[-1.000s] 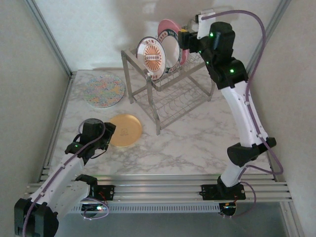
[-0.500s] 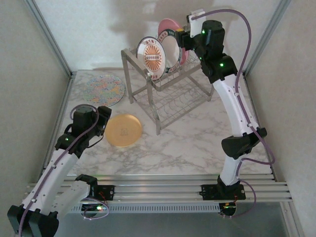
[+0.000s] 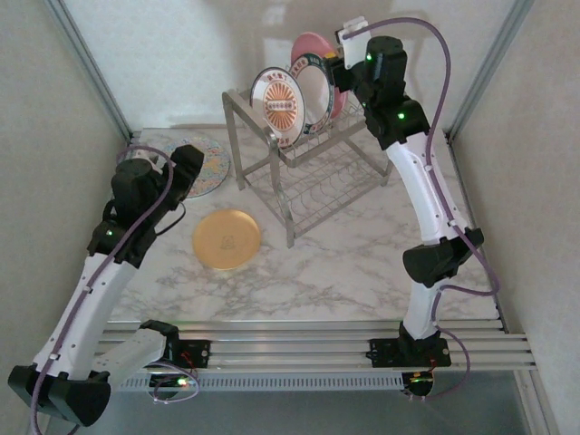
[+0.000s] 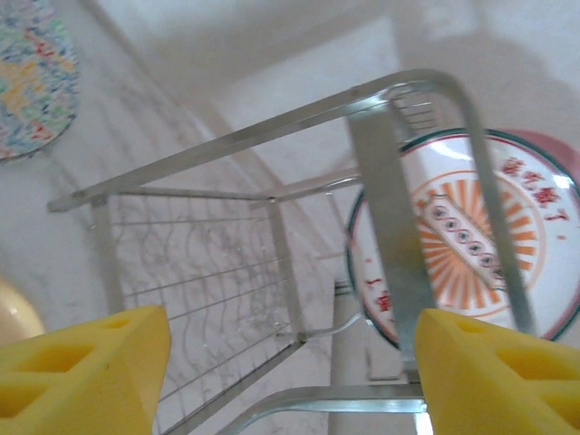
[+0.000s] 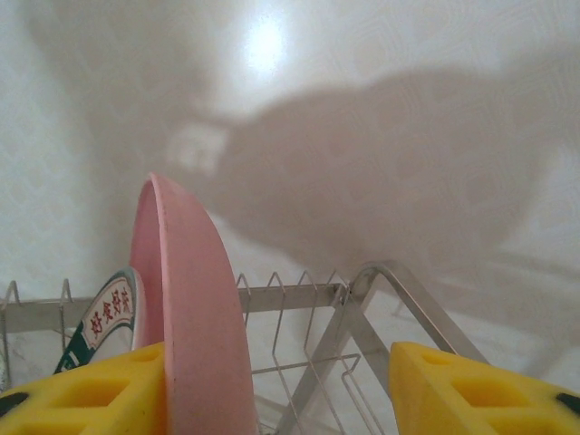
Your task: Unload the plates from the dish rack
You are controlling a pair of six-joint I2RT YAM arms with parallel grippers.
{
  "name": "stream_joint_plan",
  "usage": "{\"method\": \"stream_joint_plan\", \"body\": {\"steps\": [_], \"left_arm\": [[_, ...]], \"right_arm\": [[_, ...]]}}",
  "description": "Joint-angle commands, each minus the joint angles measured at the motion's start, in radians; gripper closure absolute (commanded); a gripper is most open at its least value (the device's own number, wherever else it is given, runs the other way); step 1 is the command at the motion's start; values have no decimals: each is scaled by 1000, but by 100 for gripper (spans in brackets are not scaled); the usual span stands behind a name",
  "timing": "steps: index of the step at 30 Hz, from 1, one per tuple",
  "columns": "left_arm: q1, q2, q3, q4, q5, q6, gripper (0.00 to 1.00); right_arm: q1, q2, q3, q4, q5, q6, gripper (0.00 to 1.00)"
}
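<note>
- Two end effectors are at work, and both stand open with nothing clamped.
- At the top tier of the dish rack (image 3: pixel 313 186), the right end effector (image 5: pixel 281 403) has its yellow fingers (image 5: pixel 480 390) spread wide on either side of the rim of the pink plate (image 5: pixel 190 308). The plate sits right against one finger and well apart from the other. I cannot tell whether it touches.
- That pink plate stands upright on edge at the far end of the top tier. Just beside it is a green-rimmed plate (image 5: pixel 107 313), and the medallion plate (image 3: pixel 279 104) comes next toward the front, also upright in the slots.
- Over the desk (image 3: pixel 362 263), left of the rack, the left end effector (image 4: pixel 290 390) hovers with its jaws wide apart and empty, facing the rack. A corner post (image 4: pixel 390 227) crosses in front of the medallion plate in its wrist view.
- Near the rack's front leg, an orange plate (image 3: pixel 227 238) lies flat on the desk. A multicoloured speckled plate (image 4: pixel 32 82) lies flat farther back, partly under the left arm.
</note>
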State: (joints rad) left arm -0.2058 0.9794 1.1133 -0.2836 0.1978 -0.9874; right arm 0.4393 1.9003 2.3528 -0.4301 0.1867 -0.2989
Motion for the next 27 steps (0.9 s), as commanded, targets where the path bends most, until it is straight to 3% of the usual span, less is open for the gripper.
{"method": "stream_joint_plan", "body": {"steps": [1,13,27], "left_arm": [[5,10,41,69,43,51,29],[5,39,75,116,72,58,29],[5,59,110,133,84,64,30]], "right_arm": [[-17,13,25,38,0,-31,41],[-22,57,58,18,-60,-9,50],[-12,52,77,18,-52,-24,77]]}}
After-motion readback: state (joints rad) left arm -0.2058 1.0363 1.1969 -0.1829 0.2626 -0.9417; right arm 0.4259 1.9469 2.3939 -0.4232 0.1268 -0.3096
